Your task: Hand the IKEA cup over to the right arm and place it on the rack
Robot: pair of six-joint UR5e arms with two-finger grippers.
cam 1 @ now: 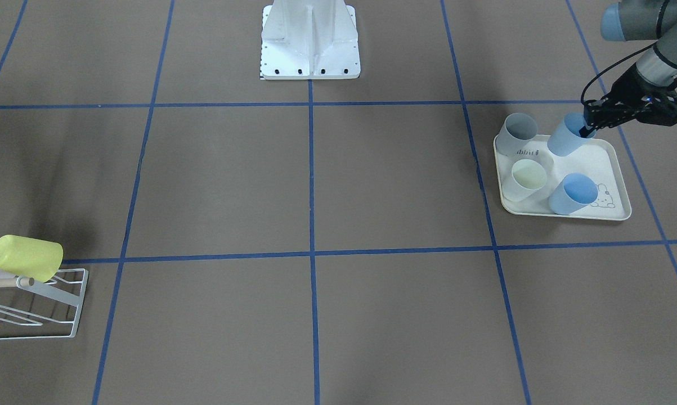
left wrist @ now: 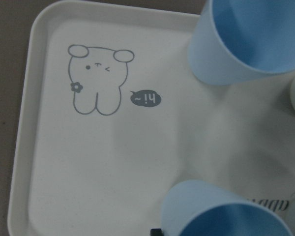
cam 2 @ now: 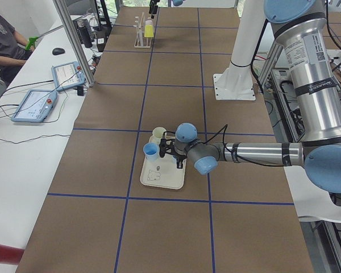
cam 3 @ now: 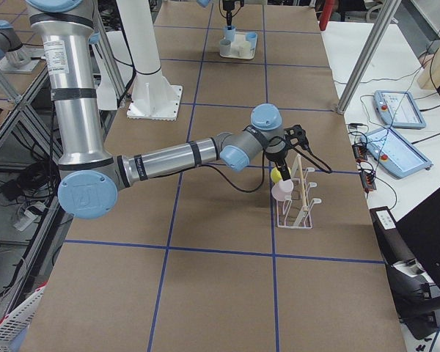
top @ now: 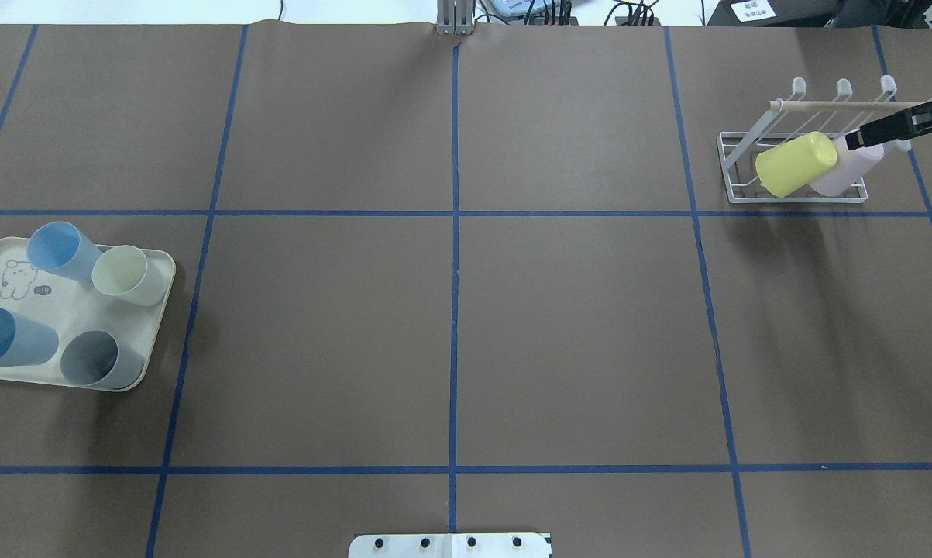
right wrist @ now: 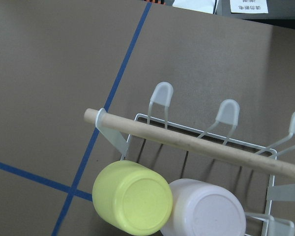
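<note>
The left hand (cam 1: 588, 129) is closed on the rim of a blue cup (cam 1: 563, 142): one finger is seen inside the mouth, the other is set against the outer wall. Whether the cup's base rests on the tray (cam 1: 605, 163) or is raised off it cannot be told.

The blue cup is held at the near left corner of this cream tray, on the side closest to the robot. A grey cup (cam 1: 515, 136) stands just to its right along the same edge. At the far side, a second blue cup (cam 1: 572, 196) and a pale green cup (cam 1: 527, 179) are set just beside each other. A rabbit print (cam 1: 601, 196) is seen at the far left corner.

The tray is placed at the left edge of the brown surface (top: 574, 333), which is divided by blue tape lines (top: 455, 310).

Well apart, at the far right, the right hand (top: 855, 140) is held over the rack (top: 747, 142). Its tips are seen by the upper end of a pale pink cup (top: 849, 169). Its fingers are parted wide; whether the cup is touched cannot be told.

The pale pink cup and a yellow-green cup (top: 795, 163) are propped mouth-down on the slanted prongs, side by side and touching, the yellow-green one on the left. A pale wooden dowel (top: 837, 104) is laid across the top of the rack, beyond them.
</note>
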